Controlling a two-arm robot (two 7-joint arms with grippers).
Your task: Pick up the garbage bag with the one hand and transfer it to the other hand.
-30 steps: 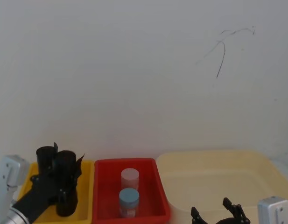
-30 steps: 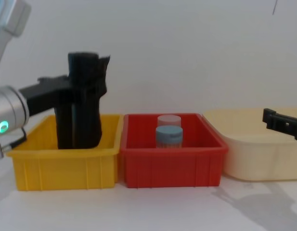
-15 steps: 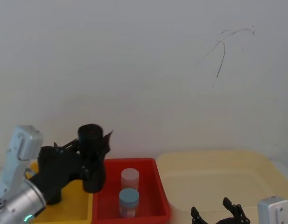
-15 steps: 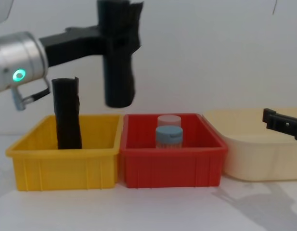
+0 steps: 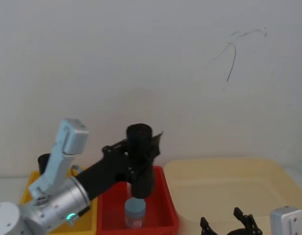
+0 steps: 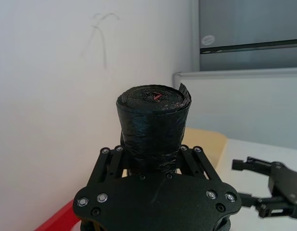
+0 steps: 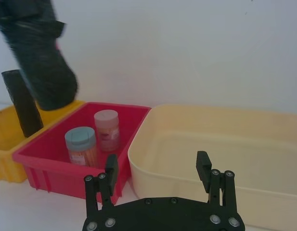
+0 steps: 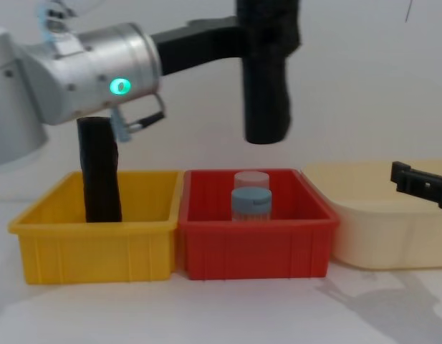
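The garbage bag, a black roll (image 8: 267, 107), hangs upright in the air above the red bin (image 8: 206, 251). My left gripper (image 8: 261, 34), on the silver arm with the green ring, is shut on its upper part. From the left wrist the roll (image 6: 153, 110) stands between the fingers (image 6: 111, 161). In the head view the roll (image 5: 143, 182) hangs over the red bin's back edge. My right gripper (image 7: 157, 168) is open and holds nothing, low over the near side of the cream tub (image 7: 235, 144); it also shows at the chest view's right edge (image 8: 420, 184).
A second black roll (image 8: 99, 172) stands in the yellow bin (image 8: 92, 251) on the left. Two jars, one blue-lidded (image 8: 251, 202) and one pink-lidded (image 7: 106, 129), stand in the red bin. A white wall rises close behind the bins.
My left gripper has lifted the roll out of the yellow bin and carried it up and to the right, over the red bin. The right gripper has not moved.
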